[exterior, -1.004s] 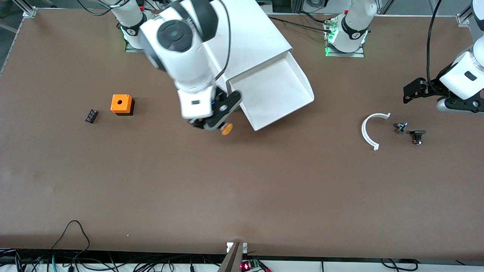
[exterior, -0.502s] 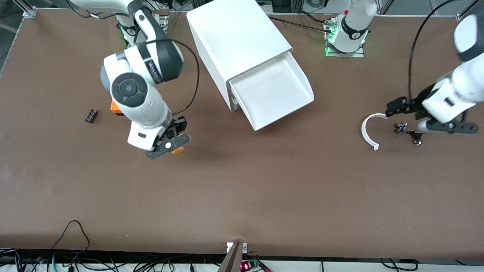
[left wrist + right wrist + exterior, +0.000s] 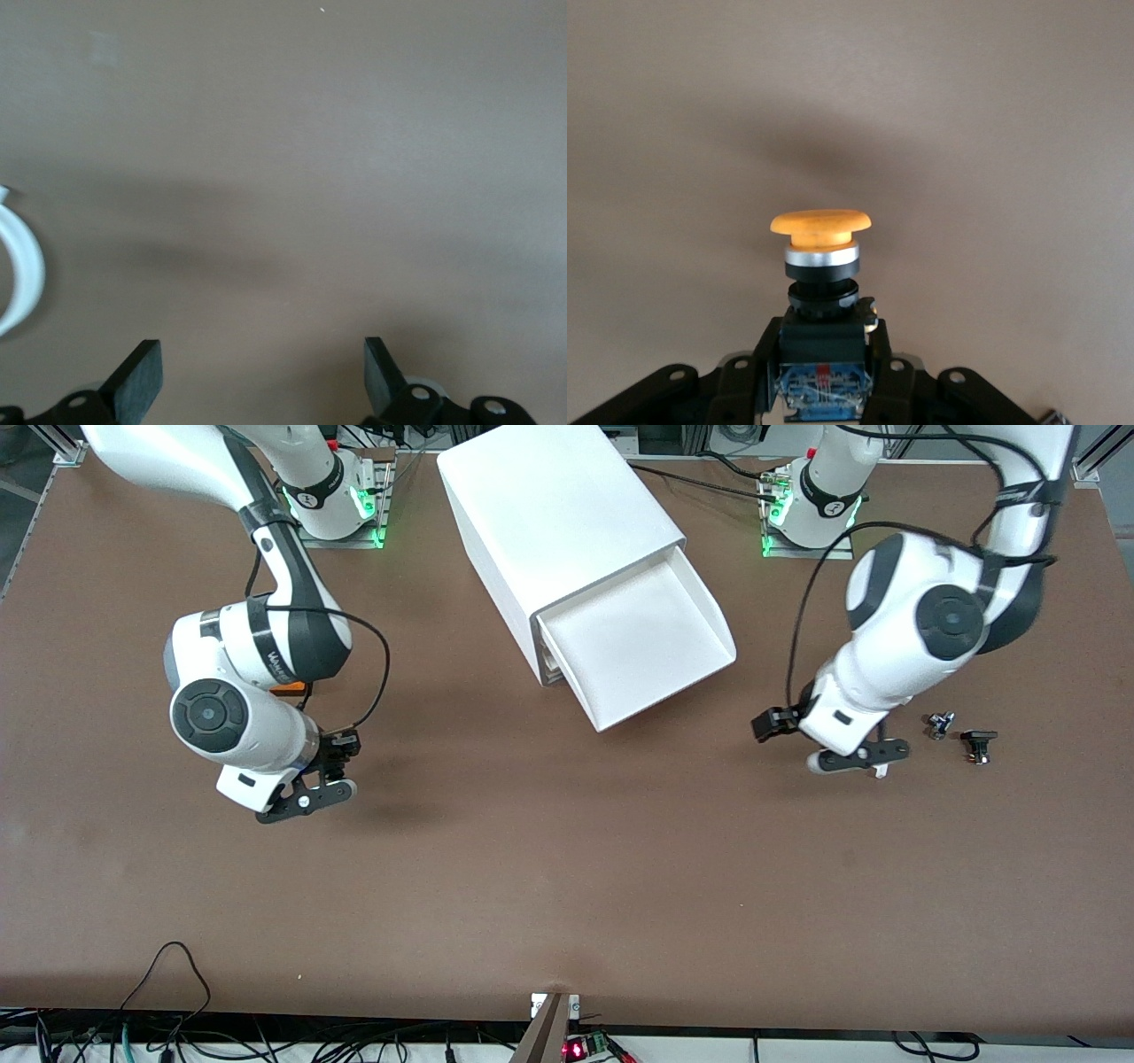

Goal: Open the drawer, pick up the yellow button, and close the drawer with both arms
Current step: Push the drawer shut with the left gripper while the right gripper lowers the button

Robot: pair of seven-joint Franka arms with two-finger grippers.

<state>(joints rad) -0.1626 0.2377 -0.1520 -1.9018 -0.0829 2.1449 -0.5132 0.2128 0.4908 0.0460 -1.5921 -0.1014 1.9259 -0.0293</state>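
My right gripper (image 3: 306,795) is shut on the button (image 3: 821,235), holding it by its black body with the orange cap pointing away from the fingers, over bare table near the right arm's end. The gripper (image 3: 824,354) shows clearly in the right wrist view, but the button is hidden in the front view. The drawer (image 3: 647,646) stands pulled out of the white cabinet (image 3: 558,514) and looks empty. My left gripper (image 3: 858,758) is open and empty over the table toward the left arm's end from the drawer. It also shows in the left wrist view (image 3: 261,354).
A white ring piece (image 3: 22,274) lies under the left gripper, with only its tip (image 3: 880,772) showing in the front view. Two small dark parts (image 3: 939,724) (image 3: 978,744) lie beside it. A sliver of the orange cube (image 3: 292,687) shows past the right arm.
The right arm carried the button from beside the drawer toward its own end of the table and nearer the camera. The left arm swung in from the table's end to over the white ring.
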